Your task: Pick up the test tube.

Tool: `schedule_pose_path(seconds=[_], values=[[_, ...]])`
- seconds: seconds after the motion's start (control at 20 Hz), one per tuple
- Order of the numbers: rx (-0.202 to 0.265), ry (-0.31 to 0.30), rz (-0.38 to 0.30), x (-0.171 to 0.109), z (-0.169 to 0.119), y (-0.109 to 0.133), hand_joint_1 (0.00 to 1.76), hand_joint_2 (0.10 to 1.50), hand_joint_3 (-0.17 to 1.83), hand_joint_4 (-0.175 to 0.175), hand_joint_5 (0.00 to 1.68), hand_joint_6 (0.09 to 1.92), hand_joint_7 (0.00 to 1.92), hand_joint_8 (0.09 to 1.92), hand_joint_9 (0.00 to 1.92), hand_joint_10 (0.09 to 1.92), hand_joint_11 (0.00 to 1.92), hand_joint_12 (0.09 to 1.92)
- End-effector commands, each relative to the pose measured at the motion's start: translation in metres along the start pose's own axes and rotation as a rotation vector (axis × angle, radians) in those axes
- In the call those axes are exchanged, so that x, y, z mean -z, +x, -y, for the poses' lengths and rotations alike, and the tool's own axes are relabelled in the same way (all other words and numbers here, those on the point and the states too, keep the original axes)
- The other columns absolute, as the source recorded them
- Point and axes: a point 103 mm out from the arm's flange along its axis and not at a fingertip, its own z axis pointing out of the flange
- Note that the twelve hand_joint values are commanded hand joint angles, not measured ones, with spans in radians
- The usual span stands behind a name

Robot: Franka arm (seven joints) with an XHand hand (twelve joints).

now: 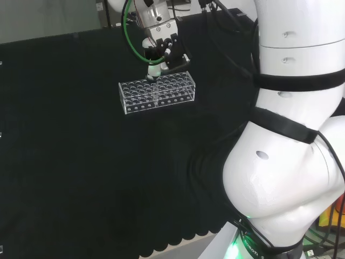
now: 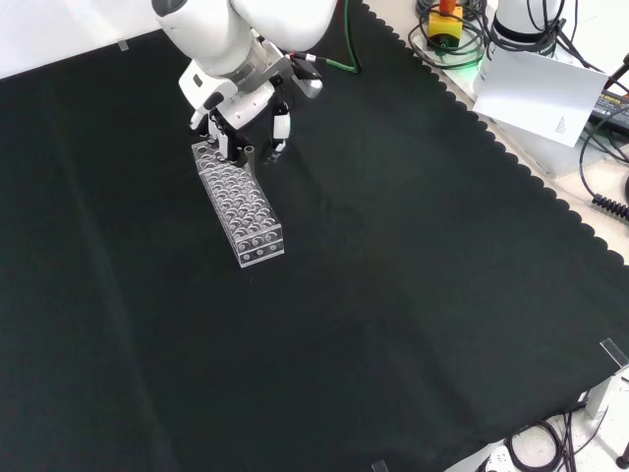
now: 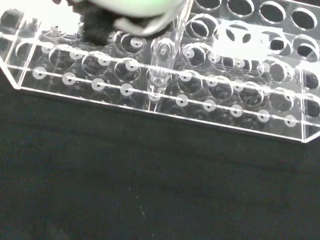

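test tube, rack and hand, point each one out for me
test tube (image 3: 161,70), wrist view, on its clear body standing in the rack
rack (image 1: 161,97), head view, on its clear front wall
hand (image 2: 236,118), front view, on its palm above the rack's far end

The arm (image 1: 294,135) was built of large, rounded, glossy white links, parted by black bands at the joints, with small oval recesses in the shells and a green glow at its base. A green cable (image 1: 129,32) looped alongside black ones toward the wrist. The hand (image 1: 161,51) was white and black, with a pale wrist housing and dark finger segments.
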Motion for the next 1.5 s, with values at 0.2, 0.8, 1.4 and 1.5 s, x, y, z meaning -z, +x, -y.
schedule_pose_path(seconds=[0.2, 0.8, 1.4, 1.5], values=[[-0.034, -0.176, -0.04, -0.003, -0.01, 0.006, 1.16, 0.85, 0.26, 0.005, 1.32, 0.46, 1.52, 0.47, 1.3, 0.46, 0.63, 1.33], [-0.036, -0.265, -0.054, 0.015, -0.014, 0.007, 1.4, 0.53, 0.75, -0.175, 1.42, 0.39, 1.51, 0.45, 1.6, 0.09, 1.08, 1.03], [-0.058, -0.306, -0.087, 0.051, 0.001, -0.012, 1.24, 0.56, 0.7, -0.175, 1.53, 0.18, 1.82, 0.23, 1.78, 0.09, 1.16, 0.98], [-0.067, -0.321, -0.104, 0.063, 0.005, -0.016, 1.24, 0.57, 0.69, -0.175, 1.54, 0.16, 1.84, 0.21, 1.78, 0.09, 1.17, 0.97]])
